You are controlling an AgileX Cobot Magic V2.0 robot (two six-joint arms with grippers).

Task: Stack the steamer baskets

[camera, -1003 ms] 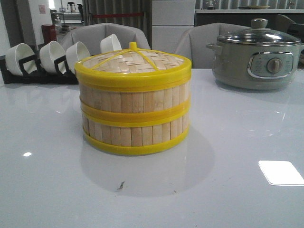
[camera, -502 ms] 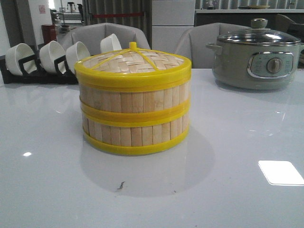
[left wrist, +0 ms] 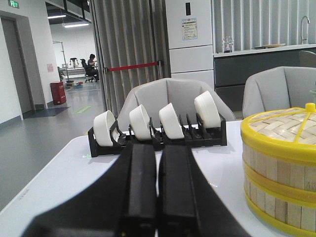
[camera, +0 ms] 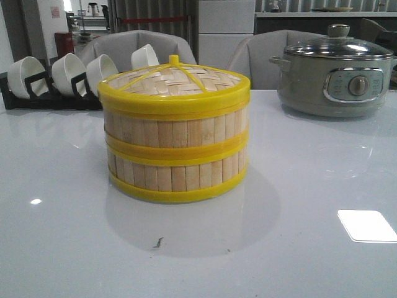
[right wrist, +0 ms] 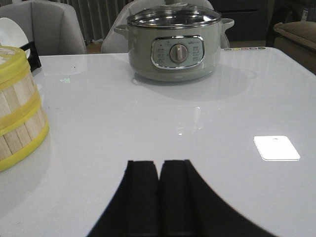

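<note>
white glossy table (camera: 322,186) carries everything. two steamer baskets (camera: 177,152) stacked one on other at table centre, woven lid (camera: 173,81) with yellow rim on top. grey-green electric pot (camera: 335,74) with glass lid stands far right, well apart from stack. black rack (camera: 37,93) with white bowls (camera: 68,71) at far left. left claw (left wrist: 158,182) clenched, empty, beside stack. right claw (right wrist: 159,190) clenched, empty, over bare table.

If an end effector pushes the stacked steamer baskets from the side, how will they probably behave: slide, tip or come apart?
The steamer baskets look wide and low, so tipping seems unlikely. The table is glossy, and the bottom rim looks like smooth plastic, so the stack would probably slide easily. The tiers and lid seem only to rest on each other, so a high push might shift the top.
</note>
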